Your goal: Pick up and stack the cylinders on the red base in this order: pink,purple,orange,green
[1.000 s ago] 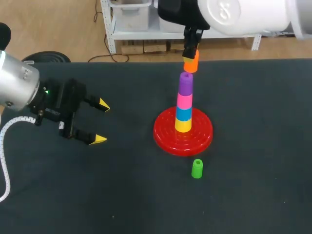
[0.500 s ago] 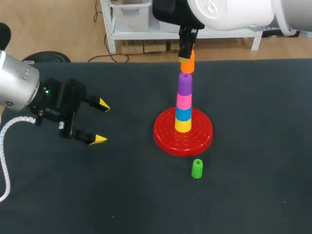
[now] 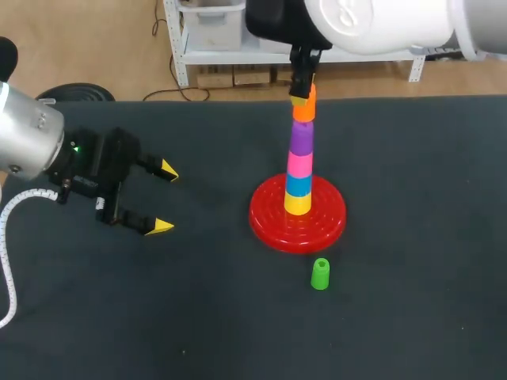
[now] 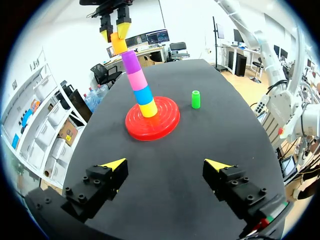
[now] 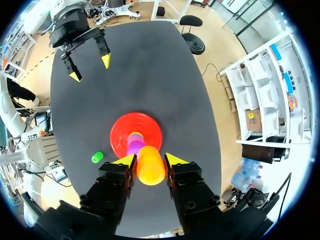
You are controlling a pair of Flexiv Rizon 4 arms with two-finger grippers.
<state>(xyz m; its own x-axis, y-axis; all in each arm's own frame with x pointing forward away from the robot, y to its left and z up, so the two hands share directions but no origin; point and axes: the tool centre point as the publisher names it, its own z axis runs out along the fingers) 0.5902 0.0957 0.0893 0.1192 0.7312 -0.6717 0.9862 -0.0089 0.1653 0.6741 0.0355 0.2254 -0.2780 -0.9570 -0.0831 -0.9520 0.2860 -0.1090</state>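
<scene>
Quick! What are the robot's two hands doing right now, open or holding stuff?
Left gripper: open, holding nothing.
Right gripper: closed on the orange cylinder, at the top of the stack.

Right tool [image 3: 302, 93] and orange cylinder [image 3: 303, 110] lower now, seemingly onto the purple cylinder [image 3: 300, 139].

6 cylinders [image 3: 320, 274], 1 red base [image 3: 265, 214], 2 tools [image 3: 163, 198] [image 5: 150, 160]
</scene>
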